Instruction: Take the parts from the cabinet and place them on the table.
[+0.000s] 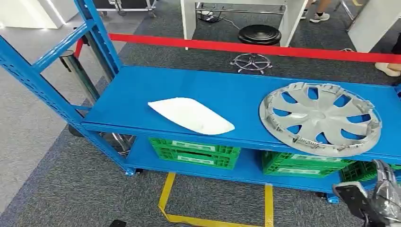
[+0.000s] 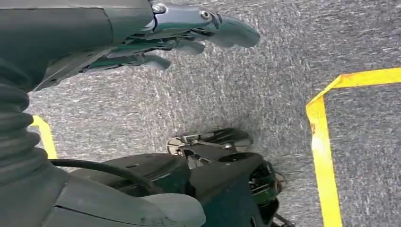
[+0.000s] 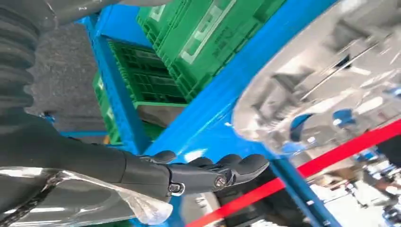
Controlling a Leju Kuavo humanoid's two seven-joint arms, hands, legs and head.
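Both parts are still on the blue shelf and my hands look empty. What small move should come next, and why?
Probably raise the right hand toward the near rim of the silver wheel cover. That hand sits low, just below the blue shelf edge and nearest the cover, holding nothing. The white panel lies farther left, and the left hand hangs over the carpet.

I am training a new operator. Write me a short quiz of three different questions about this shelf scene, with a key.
1. True or false: the silver wheel cover lies on the same blue shelf as the white part.
2. What stands on the lower shelf? A) green crates B) red boxes C) grey buckets
3. Fill in: the right hand is near the shelf edge and holds ____.

Key
1. True. The wheel cover is to the right of the white part.
2. A, green crates.
3. Nothing. The left hand hangs over the grey carpet, also holding nothing.
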